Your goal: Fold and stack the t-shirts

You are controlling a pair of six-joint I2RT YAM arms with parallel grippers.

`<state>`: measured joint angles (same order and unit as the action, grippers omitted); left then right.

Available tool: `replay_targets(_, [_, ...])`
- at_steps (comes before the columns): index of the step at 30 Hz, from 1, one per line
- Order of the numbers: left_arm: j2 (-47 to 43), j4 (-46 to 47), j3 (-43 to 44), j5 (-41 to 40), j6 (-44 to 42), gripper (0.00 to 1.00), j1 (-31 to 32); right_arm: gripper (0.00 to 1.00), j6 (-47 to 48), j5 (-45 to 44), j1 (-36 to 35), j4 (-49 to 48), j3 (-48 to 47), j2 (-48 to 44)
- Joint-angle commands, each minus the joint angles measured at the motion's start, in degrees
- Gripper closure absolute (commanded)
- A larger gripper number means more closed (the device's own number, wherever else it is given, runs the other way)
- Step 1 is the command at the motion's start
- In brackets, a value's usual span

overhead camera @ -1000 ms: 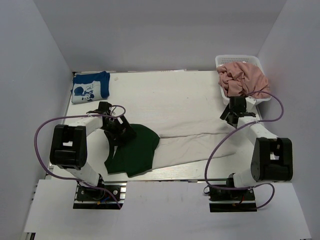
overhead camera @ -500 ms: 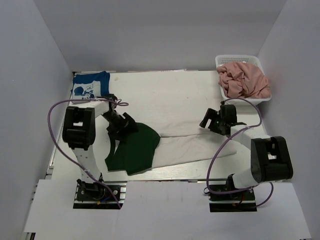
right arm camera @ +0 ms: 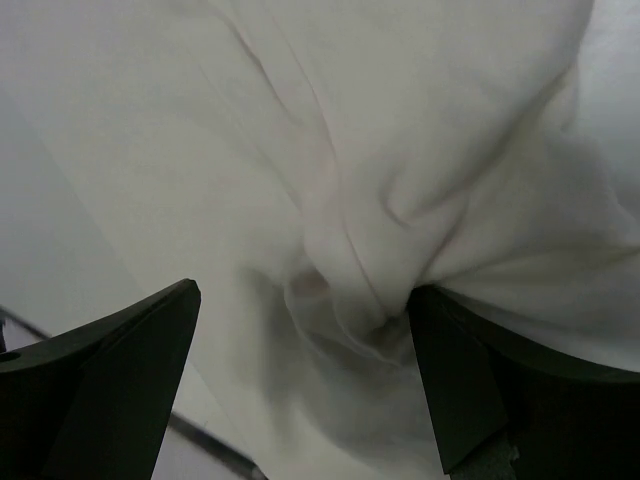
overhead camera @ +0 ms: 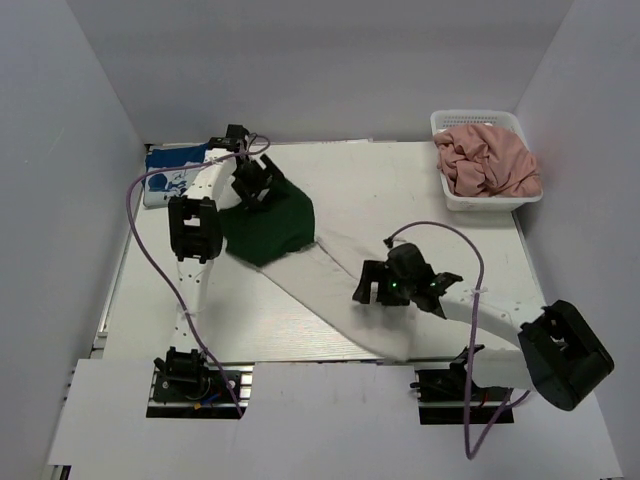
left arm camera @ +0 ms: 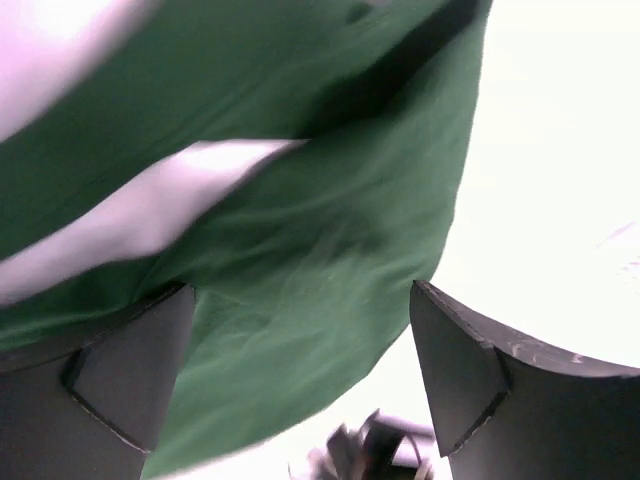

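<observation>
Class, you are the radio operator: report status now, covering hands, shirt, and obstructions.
Both hands open: left hand over the green sleeve, right hand over bunched white cloth. White-and-green t-shirt lies diagonal, unfolded. Folded blue t-shirt close beside left arm.

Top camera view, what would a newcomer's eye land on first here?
The white t-shirt with dark green sleeves, stretched diagonally across the table from far left to near right, the left gripper over its green end and the right gripper over its white end, both open. Next, the dusty pink shirt heaped in the white basket at the far right corner.
</observation>
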<state>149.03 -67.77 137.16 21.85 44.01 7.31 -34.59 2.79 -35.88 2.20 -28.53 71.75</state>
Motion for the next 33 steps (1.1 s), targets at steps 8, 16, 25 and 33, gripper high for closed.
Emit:
replay_targets(8, [-11.29, 33.49, -21.05, -11.2, -8.76, 0.0, 1.65, 0.1, -5.76, -3.43, -7.27, 19.52, -1.52, -5.65])
replay_targets(16, [-29.49, 34.64, -26.77, -17.89, -12.36, 0.0, 4.55, 0.1, 1.62, -4.8, -6.93, 16.09, -4.69, -9.08])
replay_targets(25, [-44.94, 22.06, -44.65, -14.85, -13.42, 0.0, 4.55, 0.1, 3.56, -3.4, -7.1, 15.29, -6.7, -6.45])
replay_targets(33, [-38.34, 20.5, -46.41, -7.24, -17.11, 0.0, 5.08, 0.1, 6.02, -3.75, -6.92, 14.94, -8.11, -3.46])
